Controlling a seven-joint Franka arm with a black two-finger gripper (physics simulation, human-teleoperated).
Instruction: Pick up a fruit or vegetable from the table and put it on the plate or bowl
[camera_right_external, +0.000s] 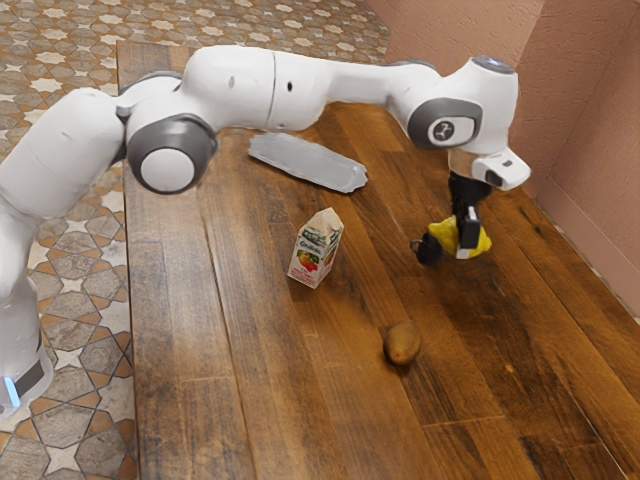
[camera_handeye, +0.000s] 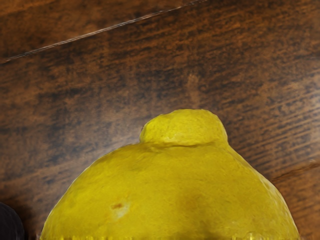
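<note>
Brown fuzzy oval kiwi (camera_right_external: 402, 342) lies on the dark wooden bench (camera_right_external: 260, 400). Beyond it, the black two-finger hand (camera_right_external: 447, 245) is clamped on a bumpy yellow lemon (camera_right_external: 442, 233), held above the bench, well apart from the flat grey plate (camera_right_external: 308, 162).

The knobbly yellow lemon (camera_right_external: 443, 232) (camera_handeye: 175, 190) is a bright, even yellow with one small brownish fleck. The two-finger end effector (camera_right_external: 448, 244) is black. The long wooden bench (camera_right_external: 250, 380) is dark brown, streaked with lighter and near-black grain. The small cardboard juice carton (camera_right_external: 316, 247) is white with red and green print. The oval fuzzy kiwi (camera_right_external: 402, 342) is dull brown; the flat slab-like plate (camera_right_external: 307, 162) plain grey. The jointed robot arm (camera_right_external: 250, 90) is white with grey joints. The tiled floor (camera_right_external: 70, 260) carries a star pattern in tan, cream and brown; the plaster walls (camera_right_external: 590, 100) are dusty pink.
</note>
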